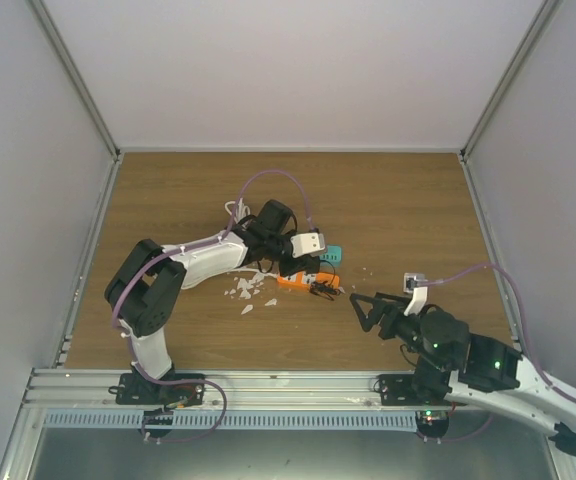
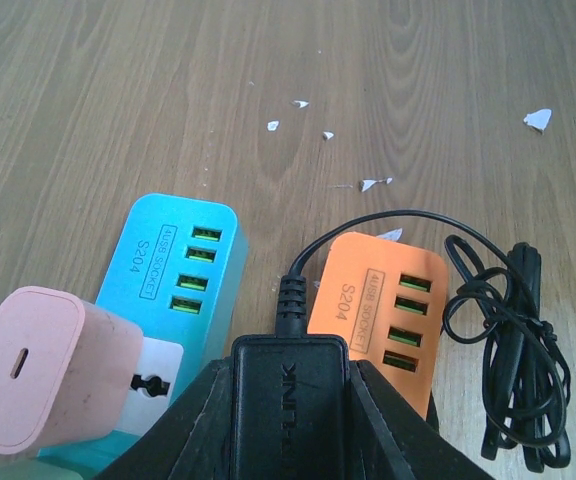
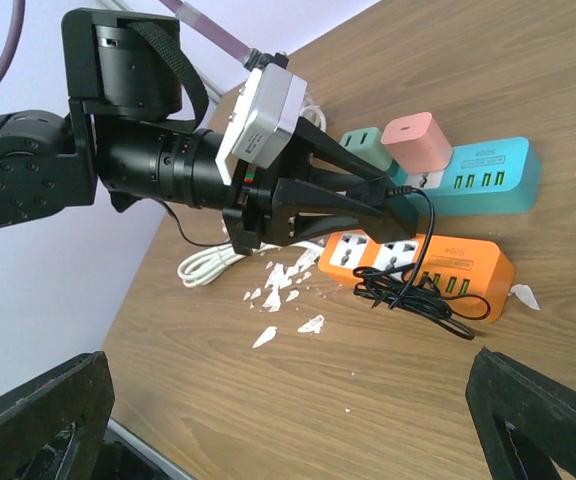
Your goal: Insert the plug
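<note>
My left gripper (image 2: 288,425) is shut on a black plug adapter (image 2: 288,395) with a cord running from its front. It holds it just above the gap between a blue power strip (image 2: 183,265) and an orange power strip (image 2: 378,310). In the right wrist view the left gripper (image 3: 373,195) hovers over the orange strip's (image 3: 438,262) socket end. The plug's pins are hidden. My right gripper (image 3: 288,420) is open and empty, apart from the strips, near the table's front (image 1: 363,305).
A pink charger (image 2: 38,365) sits plugged into the blue strip, with a green charger (image 3: 365,143) beside it. The plug's black cord lies bundled (image 2: 513,350) on the orange strip's right. White scraps (image 3: 283,285) and a coiled white cable (image 3: 208,265) lie left of the strips.
</note>
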